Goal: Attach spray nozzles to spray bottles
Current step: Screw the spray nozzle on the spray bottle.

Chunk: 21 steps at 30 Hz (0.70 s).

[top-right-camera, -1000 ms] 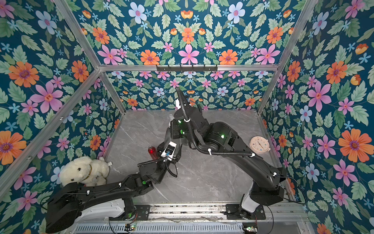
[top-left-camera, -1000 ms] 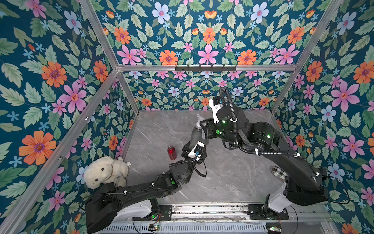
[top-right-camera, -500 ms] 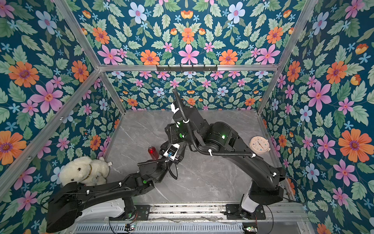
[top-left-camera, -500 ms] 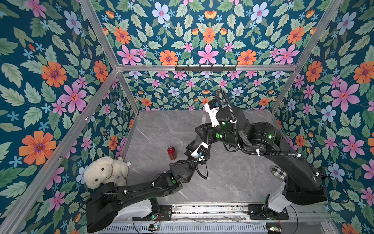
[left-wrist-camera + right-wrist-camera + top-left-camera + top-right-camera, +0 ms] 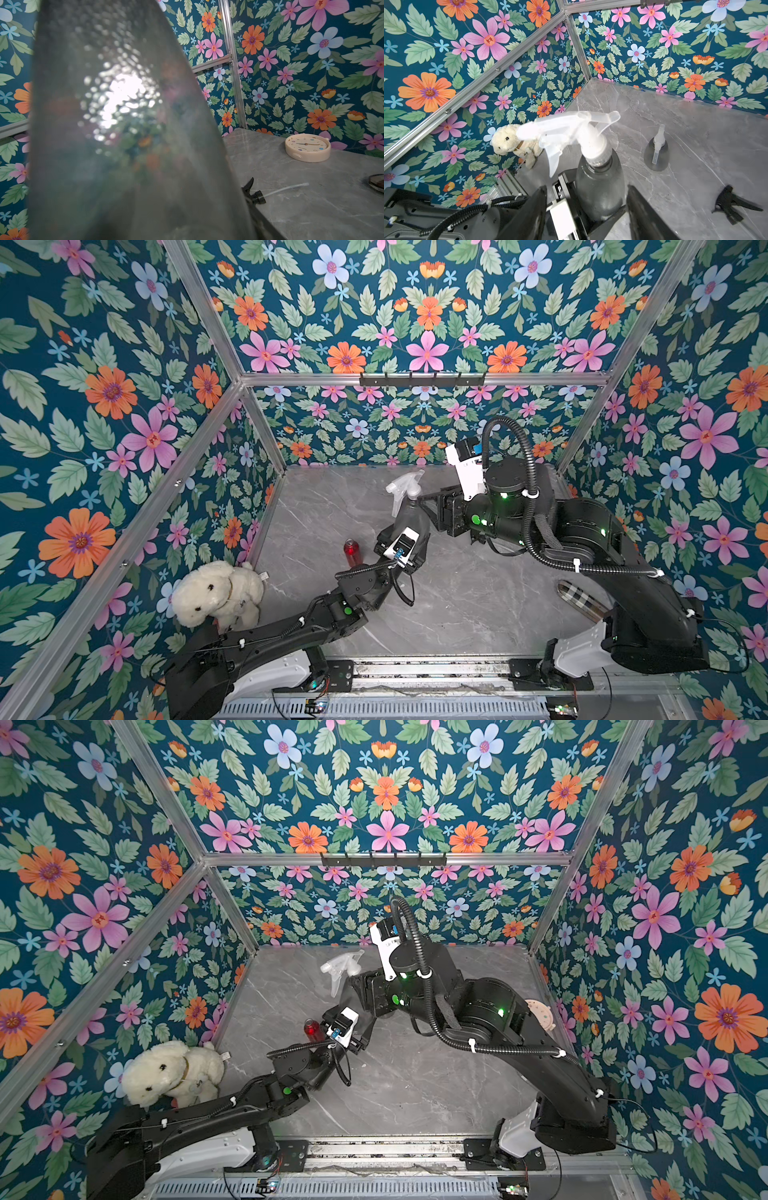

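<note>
The right gripper [image 5: 430, 502] has drawn back from the top of the bottle and its jaws have parted. They now stand wide and hold nothing, and the translucent nozzle [image 5: 402, 486] is left seated on the neck of the grey bottle [image 5: 412, 517]. That bottle is the thing nearest the right hand. It stands upright, its long axis vertical, and the left gripper [image 5: 409, 538] is closed low around its body.

A little farther out on the table [image 5: 695, 128], off to one side of the right hand, the black nozzle [image 5: 733, 204] lies flat on its side and apart from everything else, with its thin dip tube stretched along the surface. The top views do not show it; it probably sits under the right arm.

Beyond it a second grey bottle [image 5: 656, 158] stands upright with its own whitish nozzle already on.

The red bottle [image 5: 351, 551] is the one still bare. It stands upright on the left arm's side, just beside the left gripper.

So the next move likely turns on this split — the loose black nozzle lies nearer the free right hand and must be lifted from flat to tube-down, while its bottle waits across by the occupied left hand.
</note>
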Motion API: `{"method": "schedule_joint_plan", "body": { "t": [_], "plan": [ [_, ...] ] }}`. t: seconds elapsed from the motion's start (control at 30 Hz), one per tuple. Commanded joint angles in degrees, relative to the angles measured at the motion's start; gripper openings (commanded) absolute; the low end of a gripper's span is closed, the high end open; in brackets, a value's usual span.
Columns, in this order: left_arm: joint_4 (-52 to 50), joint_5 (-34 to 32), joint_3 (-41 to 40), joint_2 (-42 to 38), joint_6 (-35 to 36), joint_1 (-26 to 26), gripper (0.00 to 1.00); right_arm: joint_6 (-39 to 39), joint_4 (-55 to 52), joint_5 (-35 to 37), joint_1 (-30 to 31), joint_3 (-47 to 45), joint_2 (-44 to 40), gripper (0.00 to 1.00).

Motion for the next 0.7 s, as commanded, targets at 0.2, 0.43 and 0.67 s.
{"method": "schedule_joint_plan", "body": {
  "t": [0.2, 0.43, 0.67],
  "plan": [
    [-6.21, 12.91, 0.10, -5.20, -2.27, 1.45, 0.00, -11.78, 6.59, -18.20, -4.76, -11.16, -10.51, 0.57],
    [-13.24, 23.03, 1.83, -8.25, -3.98, 1.46, 0.00, -12.15, 7.18, -41.67, -18.37, -14.94, -12.21, 0.59],
    [-16.73, 28.85, 3.77, -8.29, -5.30, 1.45, 0.00, -16.02, 1.86, -47.40, -19.96, -9.31, -7.01, 0.65]
  ]
}}
